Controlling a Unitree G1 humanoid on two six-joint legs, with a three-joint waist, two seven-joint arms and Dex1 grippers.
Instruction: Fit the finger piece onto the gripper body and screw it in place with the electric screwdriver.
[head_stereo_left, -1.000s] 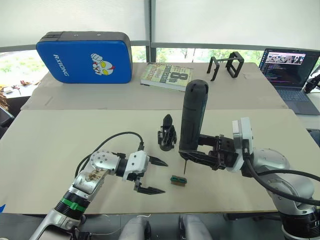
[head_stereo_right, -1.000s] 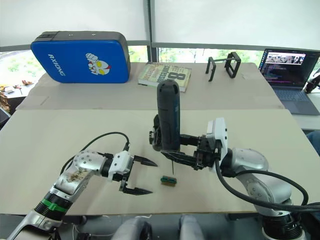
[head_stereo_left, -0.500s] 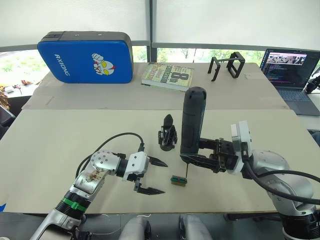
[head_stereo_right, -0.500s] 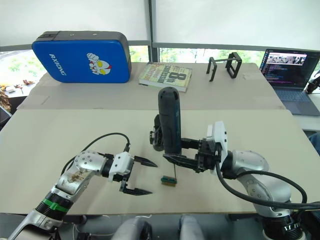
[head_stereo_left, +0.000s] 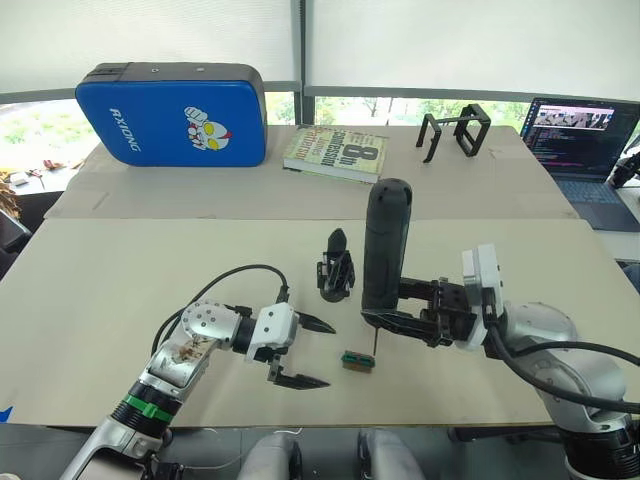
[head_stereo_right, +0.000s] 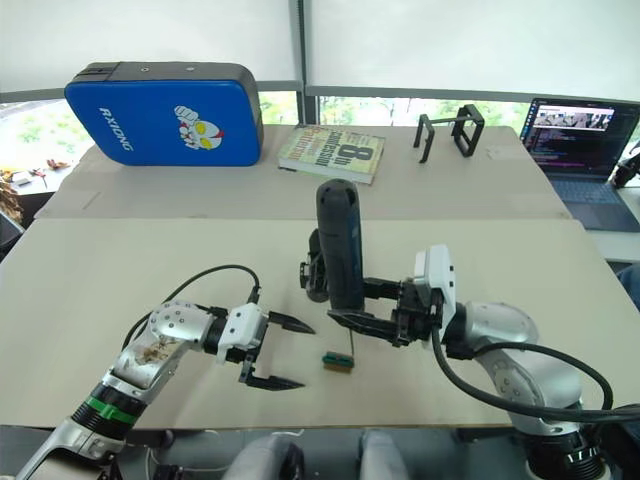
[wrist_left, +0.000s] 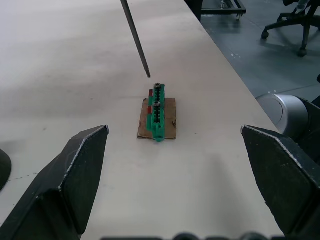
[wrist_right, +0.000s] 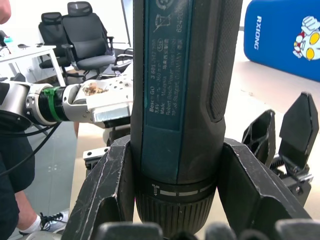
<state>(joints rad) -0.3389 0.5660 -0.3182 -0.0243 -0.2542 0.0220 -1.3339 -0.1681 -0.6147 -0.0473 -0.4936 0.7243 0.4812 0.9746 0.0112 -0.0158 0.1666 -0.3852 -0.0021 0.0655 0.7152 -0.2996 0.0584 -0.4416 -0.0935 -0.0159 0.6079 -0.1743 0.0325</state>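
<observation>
Lowered screwdriver bit (wrist_left: 136, 37) above screws (wrist_left: 157, 95)

You face a pale beige counter (head_stereo_left: 150, 260) with a window (head_stereo_left: 400, 105) running behind it under white blinds (head_stereo_left: 450, 45), green showing outside. Beyond the counter's edge you see grey floor (wrist_left: 270, 55) and black office chairs (wrist_right: 90, 45).

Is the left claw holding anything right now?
No, the left claw is open and empty, its fingers spread either side of the green screw holder.
</observation>
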